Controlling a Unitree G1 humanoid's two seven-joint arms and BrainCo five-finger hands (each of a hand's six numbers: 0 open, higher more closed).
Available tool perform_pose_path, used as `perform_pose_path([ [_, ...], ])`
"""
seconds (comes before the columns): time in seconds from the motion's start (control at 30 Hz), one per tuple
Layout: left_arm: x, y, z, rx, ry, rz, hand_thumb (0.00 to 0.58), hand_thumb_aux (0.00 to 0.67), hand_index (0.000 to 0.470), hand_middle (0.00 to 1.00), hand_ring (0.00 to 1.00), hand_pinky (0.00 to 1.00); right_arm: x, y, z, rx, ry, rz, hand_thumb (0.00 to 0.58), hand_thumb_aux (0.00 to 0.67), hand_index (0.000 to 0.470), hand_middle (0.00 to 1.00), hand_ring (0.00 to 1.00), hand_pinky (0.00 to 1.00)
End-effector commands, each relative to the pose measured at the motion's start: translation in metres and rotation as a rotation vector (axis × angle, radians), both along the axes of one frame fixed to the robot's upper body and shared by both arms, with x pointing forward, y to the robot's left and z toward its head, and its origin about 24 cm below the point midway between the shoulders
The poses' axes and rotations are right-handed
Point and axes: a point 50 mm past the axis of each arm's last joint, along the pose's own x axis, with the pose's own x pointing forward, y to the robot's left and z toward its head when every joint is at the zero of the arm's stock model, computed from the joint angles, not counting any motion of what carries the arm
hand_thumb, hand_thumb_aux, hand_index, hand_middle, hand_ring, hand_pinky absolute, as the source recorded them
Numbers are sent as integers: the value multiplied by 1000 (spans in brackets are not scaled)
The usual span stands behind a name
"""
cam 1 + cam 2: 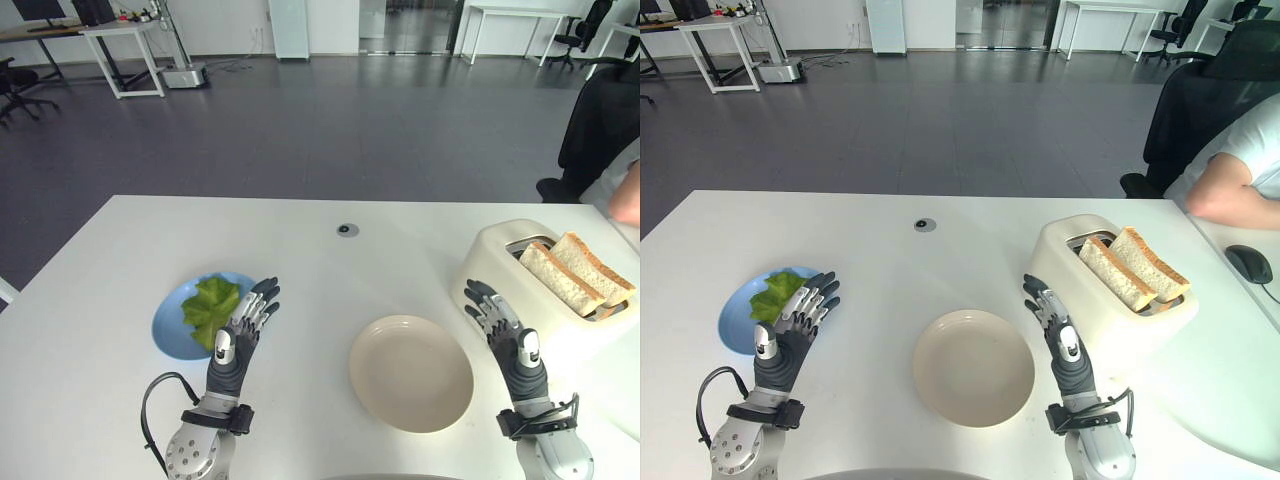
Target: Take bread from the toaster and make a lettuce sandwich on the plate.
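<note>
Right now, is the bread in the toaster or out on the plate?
In the toaster. Two bread slices stick up from its slots, and the cream plate holds nothing.

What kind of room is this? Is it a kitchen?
Probably an office or a lab, not a kitchen. Work desks and an office chair stand around a wide grey floor, and a computer mouse lies nearby. The toaster just sits on a plain white table.
</note>
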Motion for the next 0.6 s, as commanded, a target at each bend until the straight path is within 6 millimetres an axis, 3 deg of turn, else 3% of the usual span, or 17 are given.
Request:
perform_pose_path([
  [0.03,-1,1,0,9,8,7,0,0,0,0,0,0,10,-25,47,-151,-104,-78,0,0,0,0,0,0],
  [0.13,-2,0,0,7,5,10,0,0,0,0,0,0,16,-55,82,-319,-155,-175,0,0,0,0,0,0],
  [0.2,-2,0,0,7,6,10,0,0,0,0,0,0,19,-73,95,-422,-139,-238,0,0,0,0,0,0],
  [0.3,-2,-1,0,6,7,10,0,0,0,0,0,0,22,-98,97,-531,-56,-314,0,0,0,0,0,0],
  [0.43,-2,-1,0,6,8,11,0,0,0,0,0,0,26,-129,84,-609,71,-399,0,0,0,0,0,0],
  [0.53,-3,0,-1,6,9,11,0,0,0,0,0,0,27,-146,69,-664,161,-444,58,34,24,0,0,0],
  [0.6,-3,0,-1,5,10,11,0,0,0,0,0,0,27,-154,61,-675,197,-469,190,121,85,0,0,0],
])
